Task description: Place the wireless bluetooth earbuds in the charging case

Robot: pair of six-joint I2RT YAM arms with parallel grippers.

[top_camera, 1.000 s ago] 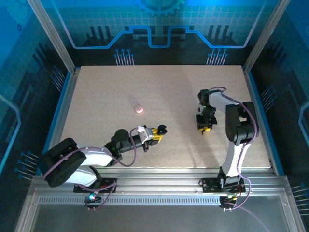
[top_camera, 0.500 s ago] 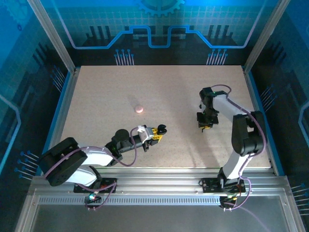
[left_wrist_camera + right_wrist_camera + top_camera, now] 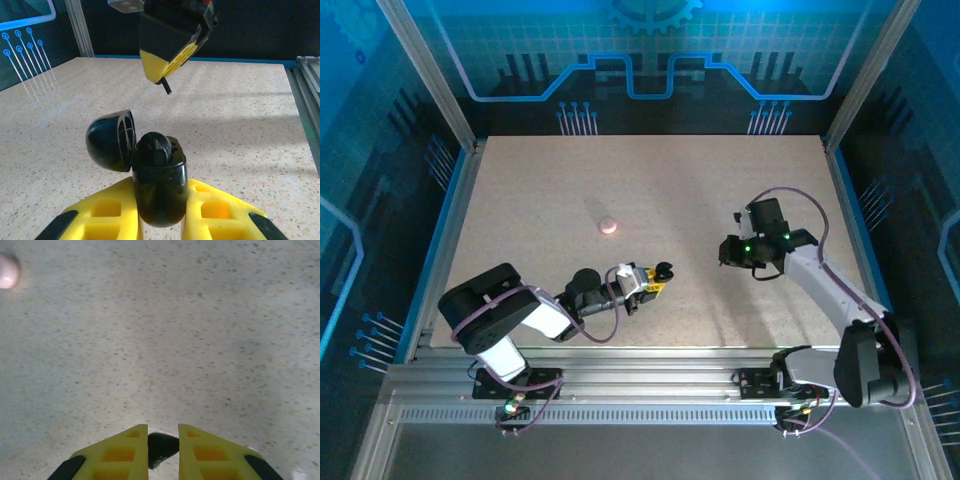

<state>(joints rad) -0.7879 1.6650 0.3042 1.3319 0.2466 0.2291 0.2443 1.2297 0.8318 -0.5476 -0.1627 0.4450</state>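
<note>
The left fingers [image 3: 649,283] are clamped on the black charging case [image 3: 159,190]. In the left wrist view its lid is hinged open toward 9 o'clock. A rounded black lump sits in the case's mouth (perhaps an earbud already seated; I cannot tell for certain).

The right fingers [image 3: 726,251] are pinched shut on a black earbud [image 3: 161,449], its stem poking out below the tips. They hang above the desk [image 3: 720,180] at about 3 o'clock of the case and apart from it.

By my reading the pick is done and the case is ready. What is left is to carry the earbud across, line it up over the free socket and seat it.

A pink round thing [image 3: 609,226] lies untouched on the desk at 11 o'clock of the case, too small to name.
</note>
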